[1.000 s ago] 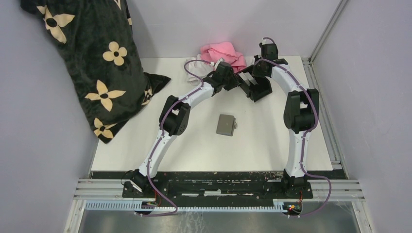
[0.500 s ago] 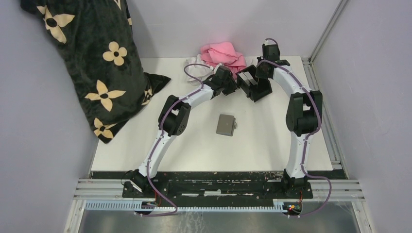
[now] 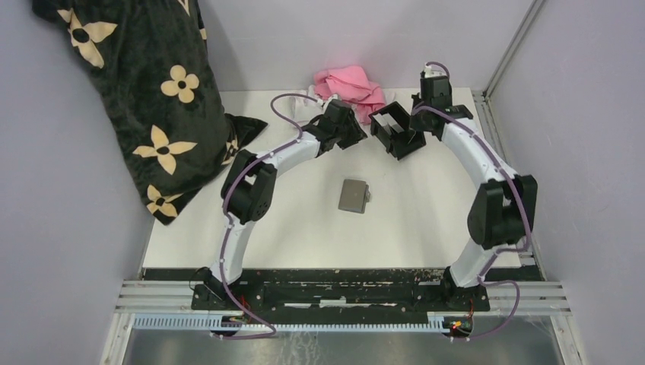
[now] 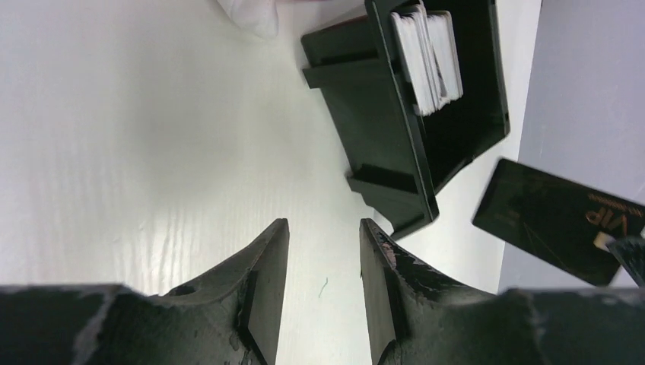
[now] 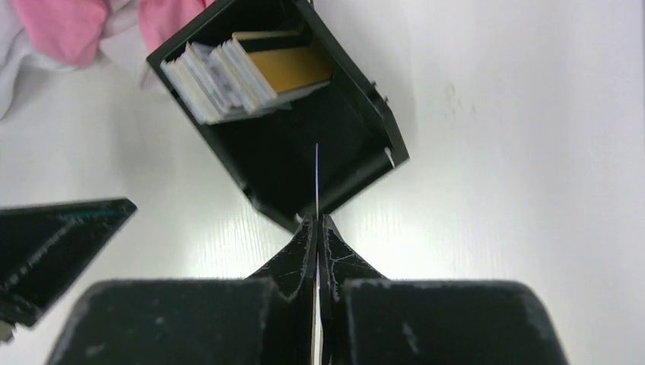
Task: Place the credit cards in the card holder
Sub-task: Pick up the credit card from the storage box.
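A second ago my two end effectors were nose to nose beside the holder. Now they have parted. My right end effector [image 5: 316, 228] has clamped down tight on a card [image 4: 551, 220], and that arm's elbow has swung out toward the right side of the bench [image 3: 426, 213]. My left end effector [image 4: 323, 236] has backed off to the left. It is about half open with nothing between the fingers, hovering over bare bench just beside the holder [image 5: 289, 160].

From my right wrist I see the card edge-on, a thin line running up from my fingertips toward the holder's open mouth. From my left wrist I see its dark face with gold lettering. It is in the air and apart from the holder's wall, so it isn't in yet.

The holder sits at the far side of the bench, turned corner-on to me. A stack [image 5: 228, 80] of white and tan cards leans against one inner wall, and the rest of the floor is free. The grey wallet [image 3: 353, 195] lies closed mid-bench, well apart from all this.

I read the change this way: the card is now mine alone on the right side, and the left is out of the way. What's left is to lower the card's free edge into the empty part of the holder and let go. The grip is on a thin edge, so a knock against the rim could twist the card or nudge the holder.
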